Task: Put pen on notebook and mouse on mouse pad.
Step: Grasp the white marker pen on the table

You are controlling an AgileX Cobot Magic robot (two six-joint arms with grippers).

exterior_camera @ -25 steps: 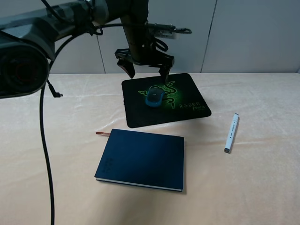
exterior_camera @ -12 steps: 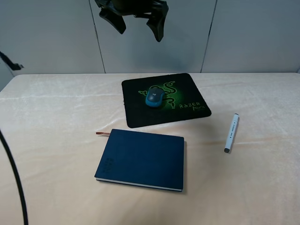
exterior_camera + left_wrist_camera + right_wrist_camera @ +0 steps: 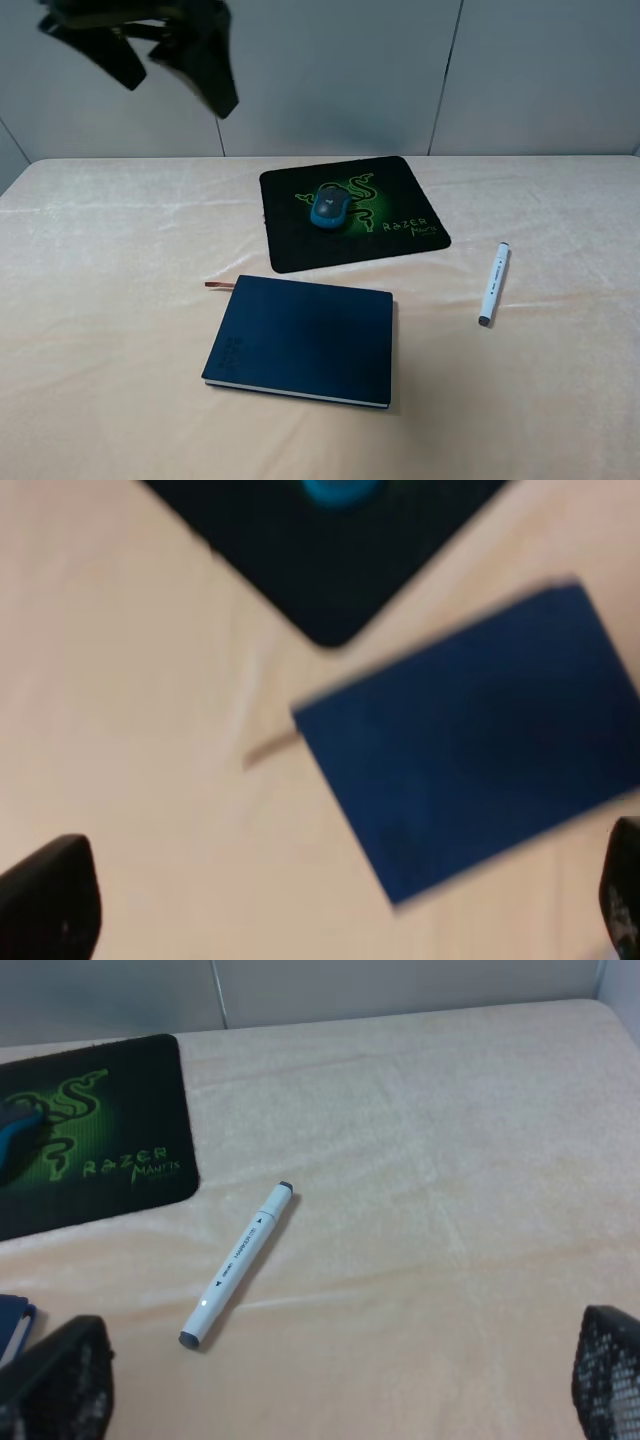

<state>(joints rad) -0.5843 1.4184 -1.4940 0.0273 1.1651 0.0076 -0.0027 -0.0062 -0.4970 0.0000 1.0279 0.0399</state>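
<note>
Teal-sided grey mouse (image 3: 329,206) rests on black logo-printed mouse pad (image 3: 300,250), upper centre; left gripper (image 3: 165,55) and right gripper (image 3: 330,1375) both spread, empty; white marker pen (image 3: 494,284), centre right, probably awaits grasping and transfer onto navy hardcover notebook (image 3: 305,340), lower centre.

The exterior high camera is looking down from the near side of the table (image 3: 100,300), taking in most of its top and the grey wall (image 3: 540,70) behind. The left wrist camera is pointing almost straight down, blurred, sharing the notebook (image 3: 470,740) and mouse pad (image 3: 330,570) with it. The right wrist camera is sitting lower, looking aslant over the pen (image 3: 238,1265) and the mouse pad's lettered corner.
</note>
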